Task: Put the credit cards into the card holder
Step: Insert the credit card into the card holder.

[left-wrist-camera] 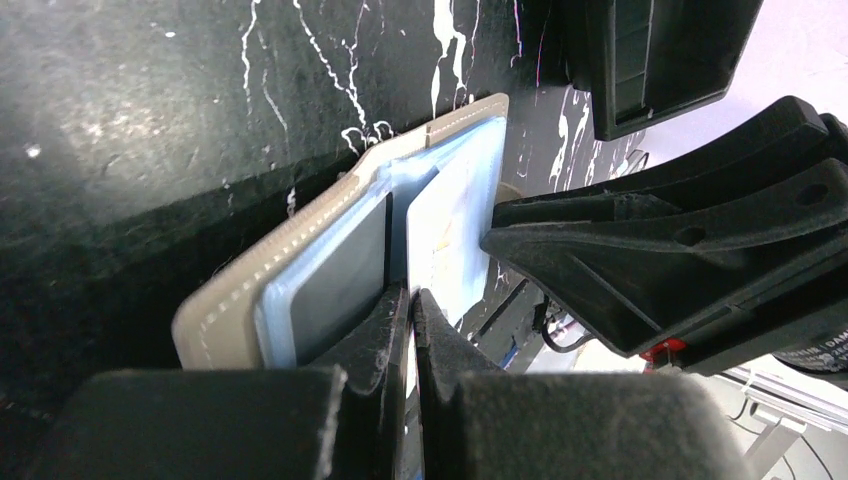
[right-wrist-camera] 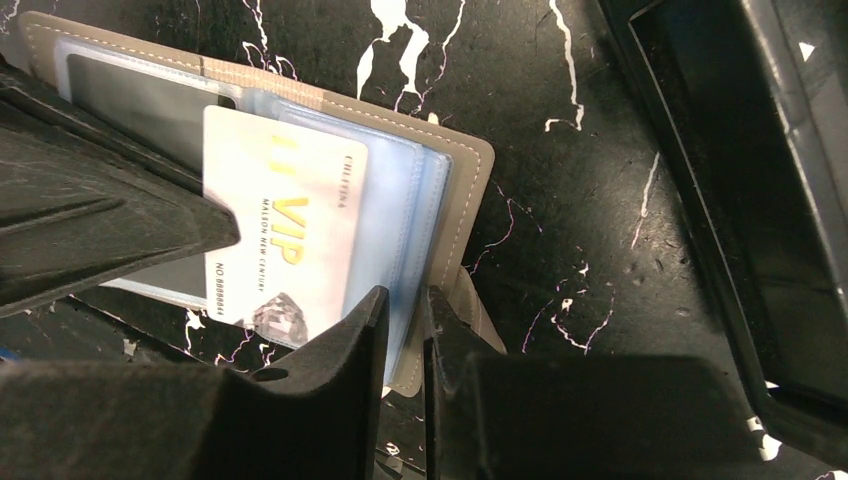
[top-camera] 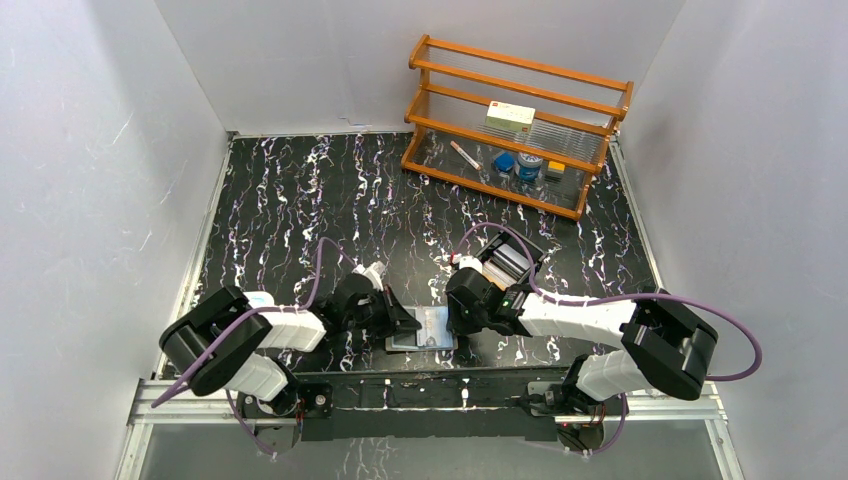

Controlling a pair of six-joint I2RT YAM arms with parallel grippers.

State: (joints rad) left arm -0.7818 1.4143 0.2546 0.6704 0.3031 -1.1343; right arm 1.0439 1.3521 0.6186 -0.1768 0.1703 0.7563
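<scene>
The grey card holder (top-camera: 424, 342) lies open near the table's front edge, its bluish clear sleeves facing up. In the left wrist view my left gripper (left-wrist-camera: 411, 295) is shut on the near edge of a white credit card (left-wrist-camera: 447, 225), which stands partly in a sleeve of the holder (left-wrist-camera: 225, 315). In the right wrist view the card (right-wrist-camera: 285, 225) reads "VIP" and overlaps the sleeves. My right gripper (right-wrist-camera: 403, 298) is partly open around the holder's (right-wrist-camera: 465, 190) sleeve and cover edge. From above, both grippers, left (top-camera: 402, 322) and right (top-camera: 456, 316), meet over the holder.
A black box-like tray (top-camera: 512, 262) stands just behind the right gripper, and its wall shows in the right wrist view (right-wrist-camera: 700, 200). A wooden rack (top-camera: 515, 120) with small items stands at the back right. White walls enclose the table.
</scene>
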